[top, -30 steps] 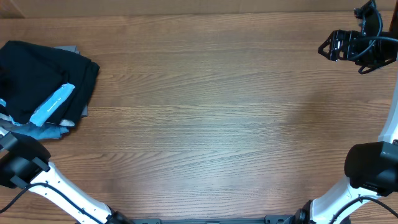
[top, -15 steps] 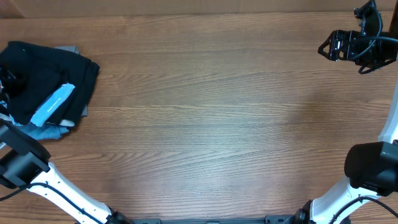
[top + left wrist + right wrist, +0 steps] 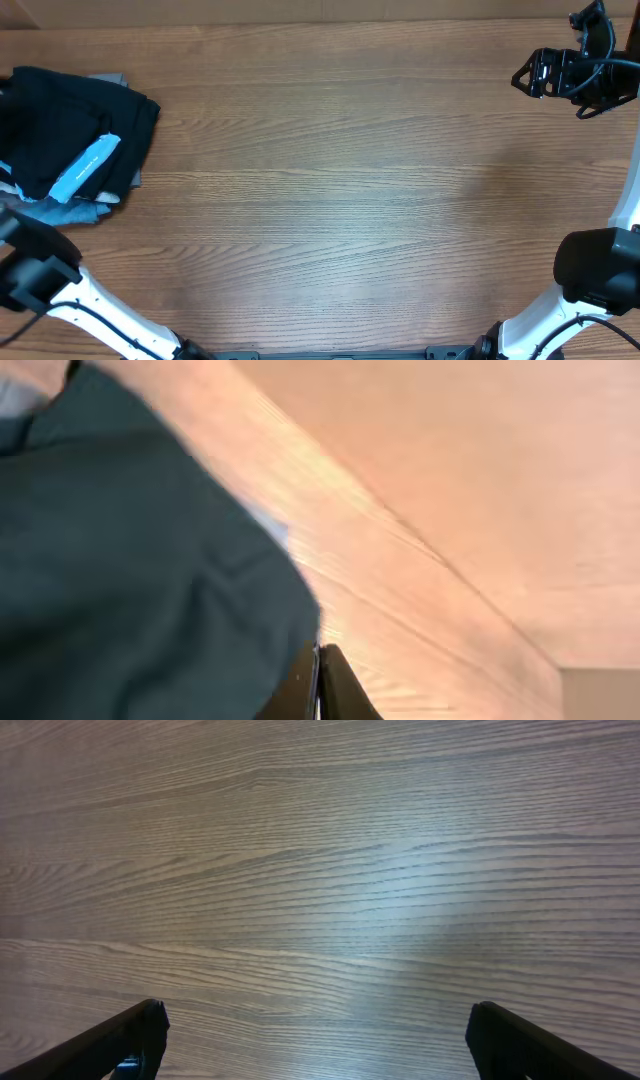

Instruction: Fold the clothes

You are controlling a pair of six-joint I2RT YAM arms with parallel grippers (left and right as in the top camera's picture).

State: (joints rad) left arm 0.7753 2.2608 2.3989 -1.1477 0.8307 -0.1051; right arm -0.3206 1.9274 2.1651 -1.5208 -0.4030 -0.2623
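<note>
My left gripper (image 3: 316, 678) was shut on nothing, moving above the black T-shirt (image 3: 60, 120) atop the pile (image 3: 70, 212) at the table's (image 3: 350, 200) left; my right gripper (image 3: 315, 1020) hung open, waiting.

From my feed the whole work area is one big wood-grain counter (image 3: 330, 190), medium brown with long streaky grain running left to right, and it fills pretty much the entire overhead view. Along the far edge there's a thin, lighter tan strip (image 3: 300, 10); can't tell if that's a wall or just a board. Lighting looks soft and fairly even from above, with a paler washed-out sheen on the grain in the right wrist view.
</note>
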